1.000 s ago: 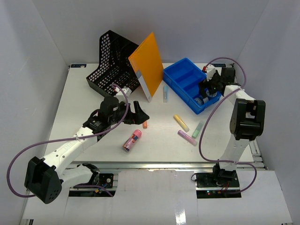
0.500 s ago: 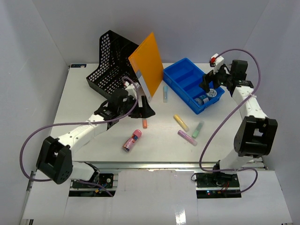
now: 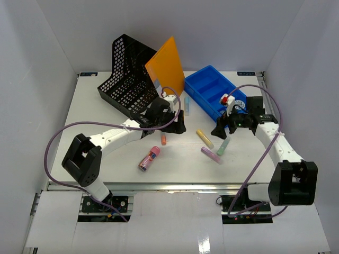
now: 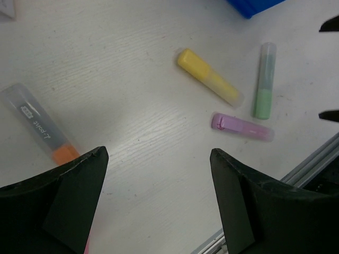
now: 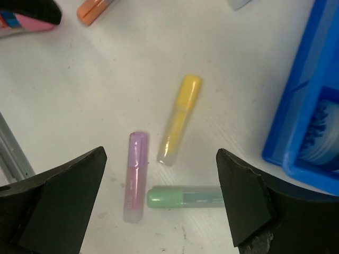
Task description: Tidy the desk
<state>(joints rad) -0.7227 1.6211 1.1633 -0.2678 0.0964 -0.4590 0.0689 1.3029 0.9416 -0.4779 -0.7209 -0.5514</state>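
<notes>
The white desk (image 3: 90,127) holds loose highlighters: yellow (image 3: 204,138), green (image 3: 223,146), purple (image 3: 211,155), orange (image 3: 163,139) and pale blue (image 3: 186,105), plus a pink tube (image 3: 149,158). My left gripper (image 3: 179,127) is open and empty, just right of the orange highlighter. In the left wrist view (image 4: 158,153) it hangs over bare desk, with the yellow (image 4: 209,83), green (image 4: 264,82) and purple (image 4: 242,127) highlighters ahead. My right gripper (image 3: 220,131) is open and empty above the green highlighter (image 5: 183,197), with the purple (image 5: 135,174) and yellow (image 5: 180,119) ones between its fingers (image 5: 63,196).
A black mesh file holder (image 3: 127,74) lies at the back left with an orange folder (image 3: 166,71) leaning on it. A blue compartment tray (image 3: 214,95) stands at the back right and holds a tape roll (image 5: 323,137). An aluminium rail (image 3: 175,185) runs along the near edge.
</notes>
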